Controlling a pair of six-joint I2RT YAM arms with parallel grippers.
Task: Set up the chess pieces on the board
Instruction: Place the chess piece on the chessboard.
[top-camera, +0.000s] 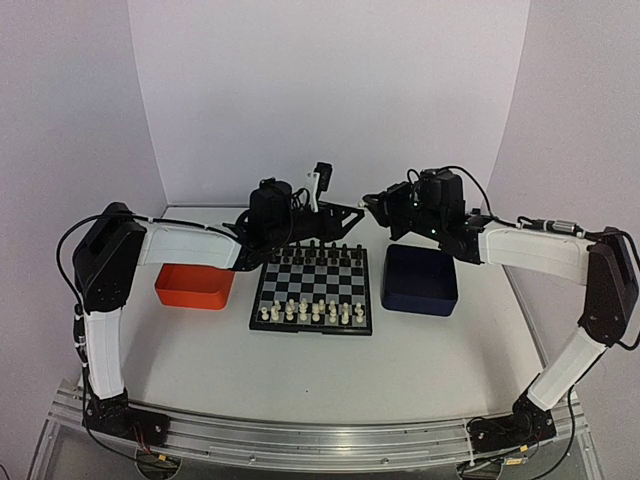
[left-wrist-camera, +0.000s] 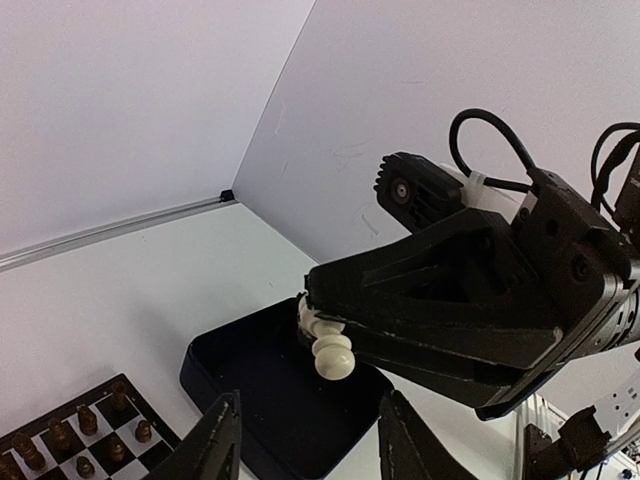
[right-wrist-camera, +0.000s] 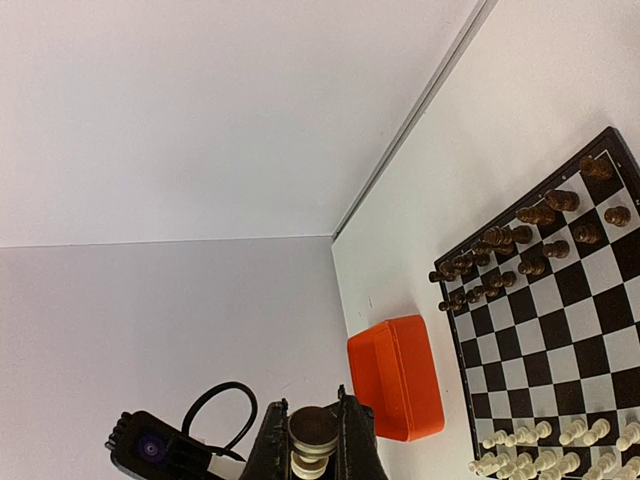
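Looking from the gaping left pincer (left-wrist-camera: 308, 412) reveals right pincer (left-wrist-camera: 318, 328) grasping a chess piece (left-wrist-camera: 333, 357).

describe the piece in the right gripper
The piece is small, cream-white and glossy like plastic, with a rounded knob end and ringed collars. The right gripper pinches its body and holds it tilted, clear of the table, with the knob poking out past the fingertips. The right wrist view shows its round dark base. Nothing else touches it; the blue tray lies behind it.
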